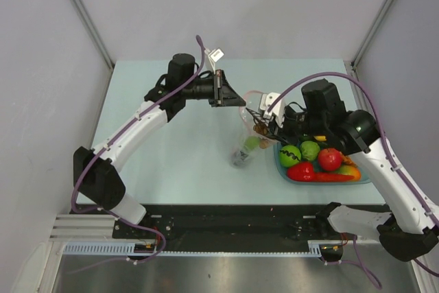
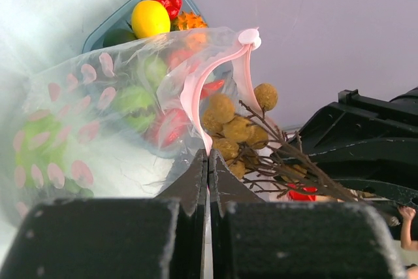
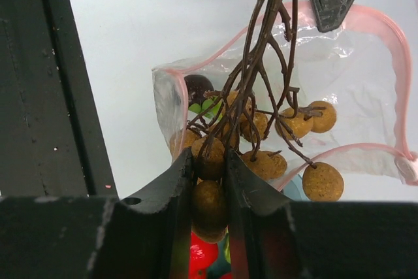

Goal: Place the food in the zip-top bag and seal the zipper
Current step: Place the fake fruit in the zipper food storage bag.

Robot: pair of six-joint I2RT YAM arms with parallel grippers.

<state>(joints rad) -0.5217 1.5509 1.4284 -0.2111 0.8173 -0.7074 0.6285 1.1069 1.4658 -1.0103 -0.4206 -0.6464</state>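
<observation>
The clear zip-top bag (image 1: 248, 132) hangs open over the table, and my left gripper (image 1: 235, 99) is shut on its pink zipper (image 2: 196, 96) strip at the mouth edge. My left gripper (image 2: 208, 153) pinches that strip between closed jaws. My right gripper (image 3: 209, 155) is shut on a brown grape cluster (image 3: 261, 122), part of the food, and its berries dangle at the bag's mouth (image 3: 339, 76). Green and dark pieces (image 1: 243, 152) lie in the bag's bottom. From above, my right gripper (image 1: 260, 125) sits just right of the bag.
A light blue tray (image 1: 363, 180) at the right holds green, red and orange toy fruits (image 1: 312, 159); a yellow lemon (image 2: 150, 17) shows in it in the left wrist view. The black base rail (image 1: 233, 221) runs along the near edge. Grey walls enclose the table.
</observation>
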